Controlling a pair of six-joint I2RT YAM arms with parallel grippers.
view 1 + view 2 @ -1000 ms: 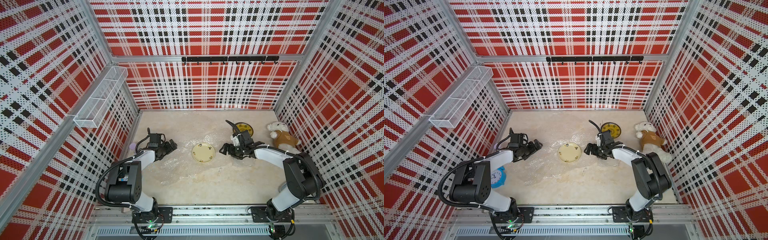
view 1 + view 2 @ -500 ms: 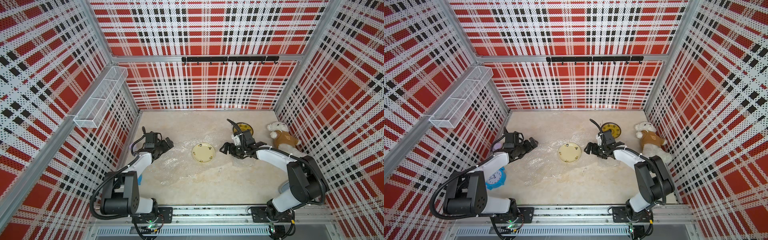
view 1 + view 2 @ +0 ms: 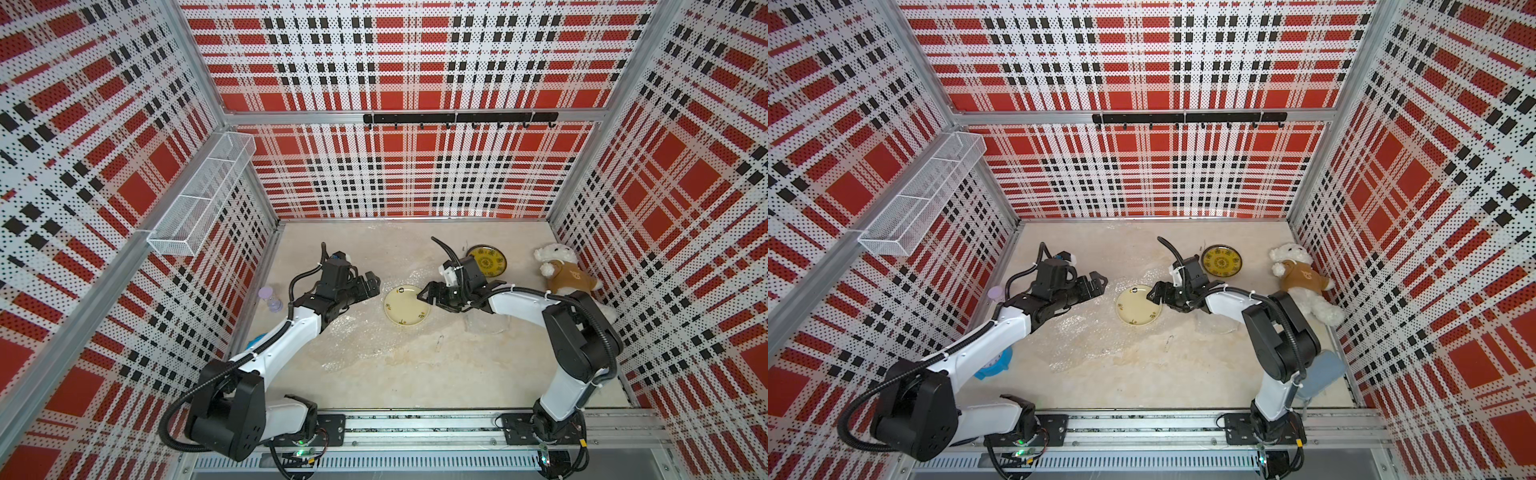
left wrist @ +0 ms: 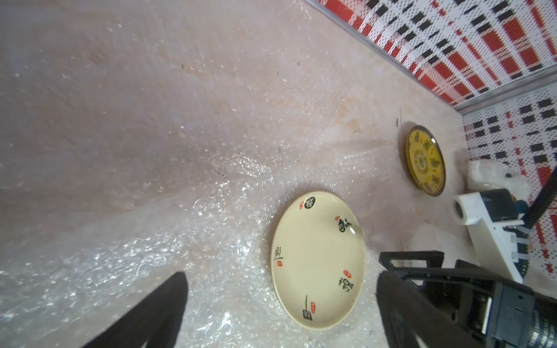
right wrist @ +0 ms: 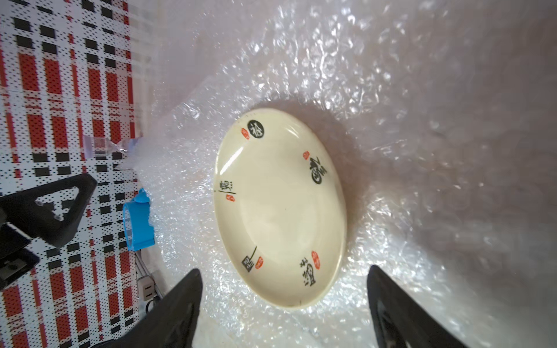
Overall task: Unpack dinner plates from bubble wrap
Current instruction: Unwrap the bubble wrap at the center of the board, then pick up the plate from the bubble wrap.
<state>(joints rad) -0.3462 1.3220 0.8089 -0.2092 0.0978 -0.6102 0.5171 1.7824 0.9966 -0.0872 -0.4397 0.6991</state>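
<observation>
A cream dinner plate [image 3: 405, 304] [image 3: 1138, 306] with small dark and red motifs lies bare, face up, on a spread sheet of bubble wrap [image 3: 357, 332] [image 4: 150, 262] mid-table. A second plate, yellow with a dark rim [image 3: 486, 261] [image 4: 426, 161], rests on the bare table at the back right. My left gripper [image 3: 372, 284] [image 4: 280, 275] is open just left of the cream plate, holding nothing. My right gripper [image 3: 426, 293] [image 5: 284, 269] is open at the plate's right rim [image 5: 289, 301], its fingers apart from it on either side.
A white teddy bear [image 3: 561, 274] in a brown shirt lies by the right wall. A lilac hourglass [image 3: 270, 299] and a blue clock [image 3: 994, 363] sit along the left wall. A wire basket [image 3: 199, 203] hangs on the left wall, a hook rail [image 3: 457, 118] on the back wall.
My left gripper has swung right, toward the cream plate. My right gripper has edged left up to the plate's rim, its jaws slightly narrower. The plates have not moved.
</observation>
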